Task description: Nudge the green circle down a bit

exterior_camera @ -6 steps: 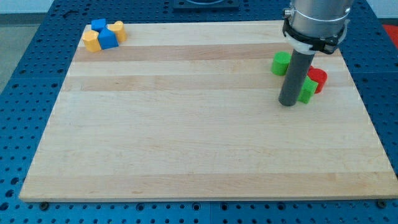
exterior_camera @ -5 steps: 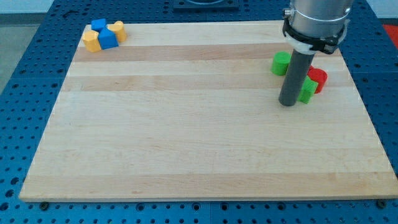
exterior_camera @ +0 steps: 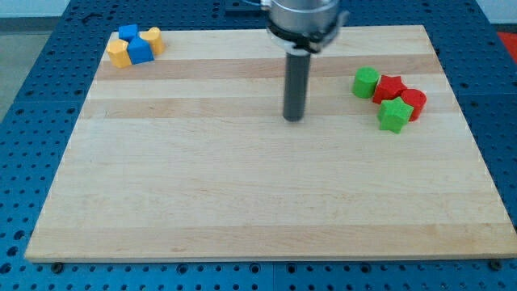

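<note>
The green circle (exterior_camera: pixel 365 82) sits near the view's right edge of the wooden board (exterior_camera: pixel 242 194). It touches a red block (exterior_camera: pixel 391 86) on its right. A red cylinder (exterior_camera: pixel 414 103) and a green star-shaped block (exterior_camera: pixel 394 115) lie just below and to the right of it. My tip (exterior_camera: pixel 293 119) rests on the board well to the left of the green circle and slightly lower, not touching any block.
At the view's top left, two blue blocks (exterior_camera: pixel 135 44) and two yellow blocks (exterior_camera: pixel 119 54) form a tight cluster. The board lies on a blue perforated table (exterior_camera: pixel 32 121).
My tip has moved about a hundred pixels to the left, away from the green and red cluster. The red block behind the rod is now uncovered. The blocks have not moved.
</note>
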Motion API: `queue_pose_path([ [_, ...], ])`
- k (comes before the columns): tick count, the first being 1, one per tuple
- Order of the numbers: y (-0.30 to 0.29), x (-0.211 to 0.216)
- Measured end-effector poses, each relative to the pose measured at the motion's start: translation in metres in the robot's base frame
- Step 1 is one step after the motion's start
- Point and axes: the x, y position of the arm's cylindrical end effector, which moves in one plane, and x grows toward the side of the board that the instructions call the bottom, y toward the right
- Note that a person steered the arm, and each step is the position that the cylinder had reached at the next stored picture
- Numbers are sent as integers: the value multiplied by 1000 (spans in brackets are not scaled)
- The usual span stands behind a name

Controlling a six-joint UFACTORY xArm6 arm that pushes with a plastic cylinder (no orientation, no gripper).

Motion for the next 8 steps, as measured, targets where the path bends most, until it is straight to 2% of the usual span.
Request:
queue_pose_path([
  [1,-6,-58],
  [2,5,-91],
  [4,113,-91],
  [8,128,-60],
])
